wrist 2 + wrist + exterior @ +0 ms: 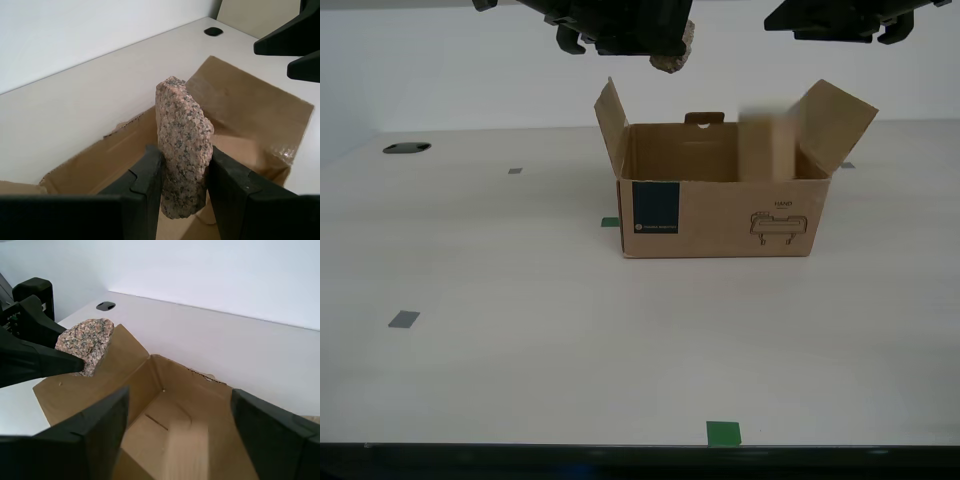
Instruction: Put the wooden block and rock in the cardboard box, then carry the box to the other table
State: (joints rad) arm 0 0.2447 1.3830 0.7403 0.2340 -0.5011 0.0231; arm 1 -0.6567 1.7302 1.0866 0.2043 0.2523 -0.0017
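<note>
Holding the rock (pixel 183 145) pinched between the two black fingers of my second gripper (pixel 184 175); the second wrist view shows the speckled stone standing tall between the pads, most of it proud of the jaws. In the exterior view that gripper sits at the top edge, towards that view's left, above and a little inward of the box's raised flap, the rock (pixel 672 58) hanging just below it.

My first gripper (pixel 180 440) has its jaws spread wide with nothing between the fingertips. Below it a blurred pale tan shape, the wooden block (pixel 185 452), looks to be dropping into the carton; the exterior view shows the same smear (pixel 772 140) inside the opening towards that view's right. Judgement: block release is in hand, rock still to go.

The cardboard box (pixel 720 215) stands upright on the smooth pale table (pixel 520 340), flaps splayed outward, blue label and line drawing facing the camera. Apart from the block I see nothing in it; the floor is only partly visible.

Next move calls for shifting my second gripper across until the rock is squarely over the opening, clear of the flap, lowering a little, then releasing. Risk: the stone clipping the flap edge and bouncing outside.
</note>
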